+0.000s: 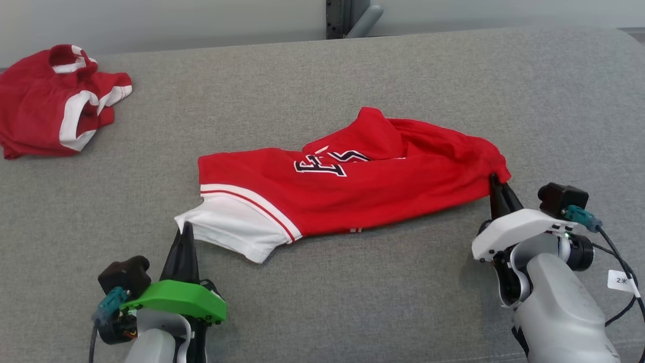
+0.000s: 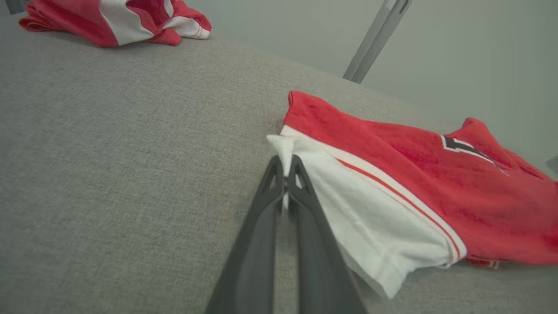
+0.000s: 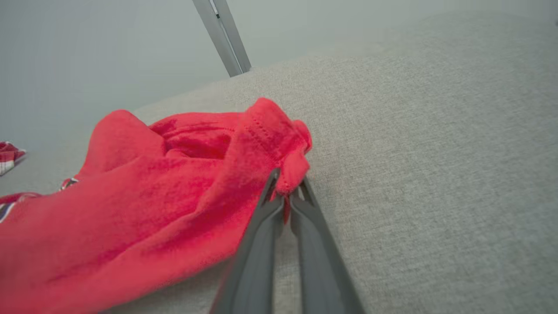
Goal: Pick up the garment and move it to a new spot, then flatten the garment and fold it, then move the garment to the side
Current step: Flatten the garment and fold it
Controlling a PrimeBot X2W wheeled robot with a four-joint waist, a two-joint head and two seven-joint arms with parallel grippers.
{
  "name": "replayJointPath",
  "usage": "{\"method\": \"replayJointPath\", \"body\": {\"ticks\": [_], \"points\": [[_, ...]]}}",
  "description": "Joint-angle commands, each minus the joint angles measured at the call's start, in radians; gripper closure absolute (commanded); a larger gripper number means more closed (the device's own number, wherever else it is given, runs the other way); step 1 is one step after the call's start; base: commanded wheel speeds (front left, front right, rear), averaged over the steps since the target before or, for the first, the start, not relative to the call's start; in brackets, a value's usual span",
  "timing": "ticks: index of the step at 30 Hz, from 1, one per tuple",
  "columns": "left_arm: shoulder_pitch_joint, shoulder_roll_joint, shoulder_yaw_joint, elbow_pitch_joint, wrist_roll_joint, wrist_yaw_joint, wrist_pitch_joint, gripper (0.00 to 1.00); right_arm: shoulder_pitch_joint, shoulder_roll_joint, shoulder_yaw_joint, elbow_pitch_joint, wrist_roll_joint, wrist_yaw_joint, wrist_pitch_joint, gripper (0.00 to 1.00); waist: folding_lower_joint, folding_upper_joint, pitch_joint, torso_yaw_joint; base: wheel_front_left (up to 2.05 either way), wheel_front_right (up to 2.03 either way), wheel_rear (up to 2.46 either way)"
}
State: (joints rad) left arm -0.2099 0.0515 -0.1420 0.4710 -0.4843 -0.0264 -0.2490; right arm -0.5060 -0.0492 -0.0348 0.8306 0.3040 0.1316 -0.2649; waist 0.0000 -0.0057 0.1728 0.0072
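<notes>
A broad grey cushioned surface runs out ahead of me to a pale wall. The red shirt lies near the middle of it, mostly flat, with a raised, folded-over hump along its far edge. A second red and white shirt sits crumpled at the far left, well apart.

My left claw is clamped on the corner of the shirt's white end. In the left wrist view the fingers are together with a sliver of white cloth between the tips. My right claw is clamped on the bunched red end, a small wad of hem caught at the very tips.

I judge the main risk to be those thin bites. If I lift or stretch with uneven pull, one corner could slide out and the shirt would swing from the other claw. Pulling my arms too far apart could also tug it free, while too little tension would leave the hump folded over, and any fold would come out crooked.

The shirt's long axis runs across me, left to right. The white end points to my left and sits nearer me, and the red end points right and a little farther away. The dark lettering faces up.
</notes>
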Motion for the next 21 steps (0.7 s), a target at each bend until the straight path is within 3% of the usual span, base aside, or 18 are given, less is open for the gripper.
{"method": "replayJointPath", "body": {"ticks": [1, 8, 21], "points": [[0.008, 0.002, 0.005, -0.016, -0.015, -0.009, -0.008, 1.00, 0.017, -0.002, 0.012, -0.034, 0.030, -0.002, 0.000, 1.00, 0.0000, 0.0057, -0.008, -0.008, 0.00, 0.00, 0.00], [0.024, 0.000, -0.004, -0.189, -0.147, -0.046, -0.011, 1.00, 0.093, -0.002, 0.086, -0.311, 0.241, -0.002, 0.000, 1.00, 0.0000, 0.0057, -0.046, -0.042, 0.00, 0.00, 0.00], [0.075, 0.009, -0.010, -0.698, -0.192, -0.003, 0.021, 1.00, 0.251, -0.069, 0.111, -0.795, 0.515, -0.001, 0.008, 1.00, 0.0000, 0.0057, -0.118, -0.093, 0.00, 0.00, 0.00]]}}
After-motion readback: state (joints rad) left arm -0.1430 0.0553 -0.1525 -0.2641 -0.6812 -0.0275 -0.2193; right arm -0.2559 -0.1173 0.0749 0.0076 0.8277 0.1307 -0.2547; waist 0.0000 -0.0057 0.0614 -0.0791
